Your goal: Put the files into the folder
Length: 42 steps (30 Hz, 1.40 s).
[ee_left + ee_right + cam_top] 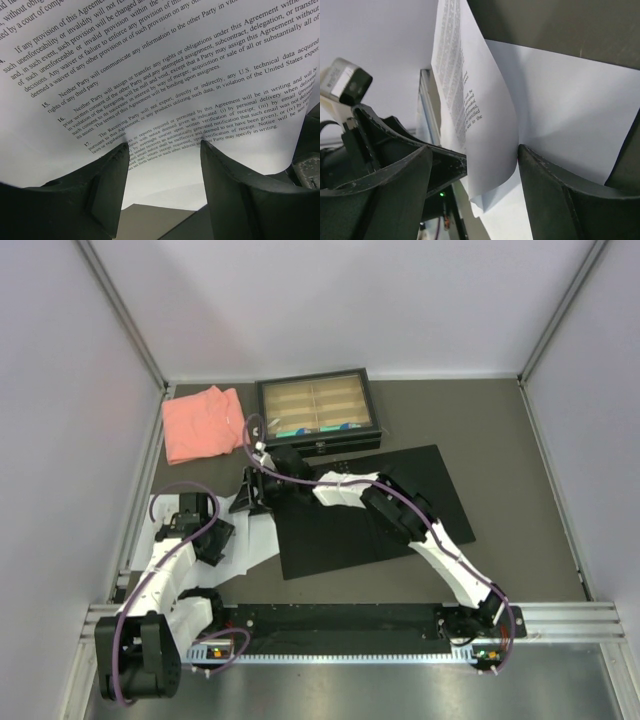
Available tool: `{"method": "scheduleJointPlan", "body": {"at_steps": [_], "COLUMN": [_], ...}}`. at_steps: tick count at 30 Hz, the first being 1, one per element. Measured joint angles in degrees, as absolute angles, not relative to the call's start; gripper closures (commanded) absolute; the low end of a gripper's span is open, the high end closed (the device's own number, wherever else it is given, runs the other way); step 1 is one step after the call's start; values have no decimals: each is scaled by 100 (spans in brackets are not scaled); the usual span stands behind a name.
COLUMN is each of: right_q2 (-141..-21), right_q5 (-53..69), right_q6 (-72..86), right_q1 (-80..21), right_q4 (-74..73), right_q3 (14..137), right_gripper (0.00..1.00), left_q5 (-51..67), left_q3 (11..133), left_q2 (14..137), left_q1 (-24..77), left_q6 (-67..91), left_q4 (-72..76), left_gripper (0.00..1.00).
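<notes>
Folder (pixel 320 545): lying open on the desk (pixel 500 440), black inside facing up, right of centre; the right arm is reaching across it.
Files (pixel 256 538): lying off the folder, just beside its left edge and under the left arm. As far as the overhead view shows, none is sitting on the black panel yet.
Left pincer (pixel 164 150): standing spread, with its tips meeting the lower edge of a printed sheet. It is pinching nothing.
Right pincer (pixel 474 150): also standing spread. A curled sheet is hanging loose in the gap and touching one finger (pixel 555 190); it is not being gripped.
Step, as judged: getting a hold on the top sheet so it can be carried right onto the folder.
Risk 1: the sheet is bowing and neither pincer is holding it, so it may flop back or slide away before a grip is made.
Risk 2: closing on the curl instead of a flat edge would crease the paper.
Risk 3: if the left pincer is bearing on the sheet while the right one is pulling, the paper could buckle or tear.
Risk 4: the two pincers are working near each other and could clash.
Risk 5: the right arm is passing over the folder and may nudge it out of place.
Bystanders: the cloth (pixel 200 425) and tray (pixel 315 408) are sitting at the far side, apart from the work.
</notes>
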<state>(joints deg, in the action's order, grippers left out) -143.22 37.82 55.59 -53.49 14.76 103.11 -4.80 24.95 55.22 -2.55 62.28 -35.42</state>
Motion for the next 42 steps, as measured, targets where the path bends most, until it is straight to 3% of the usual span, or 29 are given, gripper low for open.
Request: {"method": "scheduleJointPlan", "body": {"at_steps": [10,19,27,31,36,37,38,42], "right_q2": [-14304,-13893,-13944,-14007,-14256,-14326,-14411,-14628], "right_q5": [3712,3717,3621,3514,3358,3343,3308,3159], "right_q6": [6316,6803,6705,6508,6353,6329,6296,6040], "right_q1": [-5343,-5345,-5345,-5345,-5345,-5345,-5347,-5354], "right_q4": [1968,2460,2250,2206,2069,2025,1940,1396], "right_q3": [10012,9146,9504,9828,10147,10221,10309,10637], "right_gripper": [25,26,44,68,85,96,100,100], "left_q5": [-451,-425,-397,-386,-370,-368,-362,-252], "left_q3": [2449,2412,2410,2410,2381,2379,2379,2386], "left_q2": [5299,5280,5286,5251,5159,5151,5148,5094], "left_q1": [-255,-255,-255,-255,-255,-255,-255,-255], "left_q6": [6090,5979,5894,5857,5819,5800,5774,5634], "left_q4": [-3542,-3505,-3494,-3492,-3489,-3489,-3489,-3496], "left_gripper": [37,37,37,37,36,36,35,30]}}
